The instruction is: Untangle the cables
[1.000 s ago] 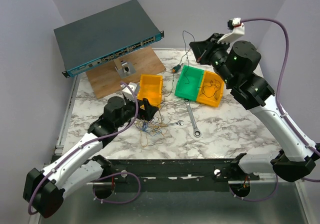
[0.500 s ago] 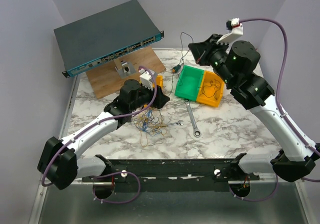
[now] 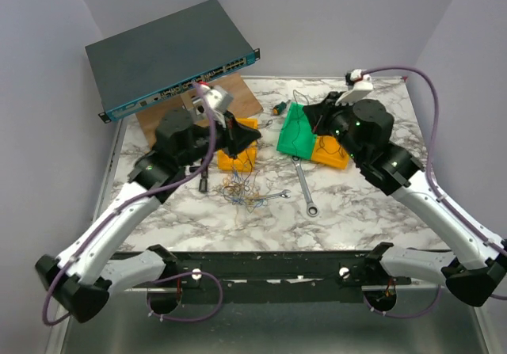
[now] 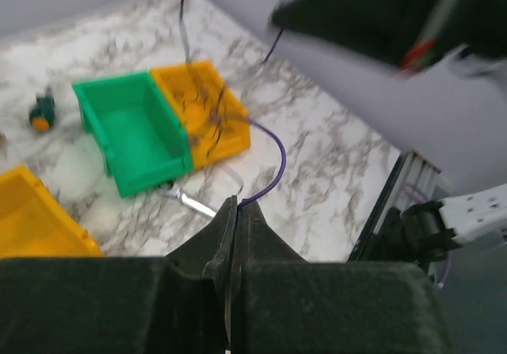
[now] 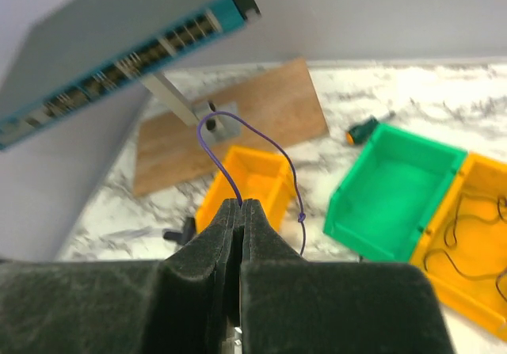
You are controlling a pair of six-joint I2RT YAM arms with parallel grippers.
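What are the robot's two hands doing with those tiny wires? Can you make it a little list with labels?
left gripper: shut on a purple wire
right gripper: shut on a purple loop
same wire in both: cannot tell
cable tangle: lying on the table, no gripper touching it
green bin: empty
wrench: flat on the table, right of the tangle
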